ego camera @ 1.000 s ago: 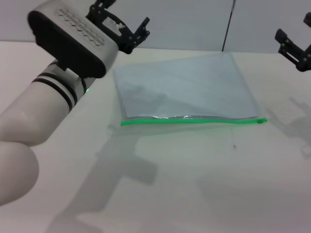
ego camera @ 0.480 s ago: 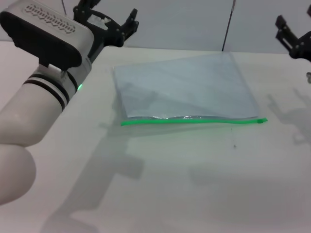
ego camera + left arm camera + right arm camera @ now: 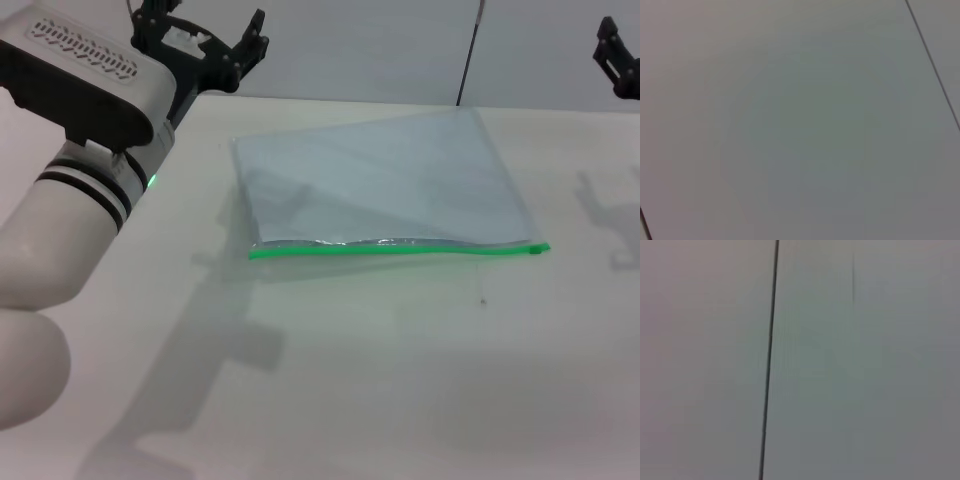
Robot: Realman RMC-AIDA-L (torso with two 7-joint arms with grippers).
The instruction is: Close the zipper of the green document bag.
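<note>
- Since the earlier frames the left tool (image 3: 205, 45) has drawn back and up toward the far left corner of the tabletop (image 3: 400, 380), and the right tool (image 3: 617, 68) has slid out to the far right edge of the head view; the bag has not shifted.
- The green document bag (image 3: 380, 180) is a large flat pouch of translucent pale grey-blue plastic, lying flat on the white tabletop, a little skewed so its far corner points away to the right.
- The zipper (image 3: 400, 248) is a thin bright green strip along the bag's near long edge, with its small green slider tab (image 3: 538, 248) at the right end.
- Above the strip the plastic lip ripples slightly along its middle.
- The left tool hangs above the tabletop beyond the bag's far left corner, well apart from the zipper; its dark fingers are spread apart and hold nothing.
- The right tool is only partly in view, raised well to the right of the bag's far corner; I cannot tell how its fingers stand.
- Both wrist views show only a plain pale wall (image 3: 800, 120) with a thin dark seam (image 3: 769, 360).
</note>
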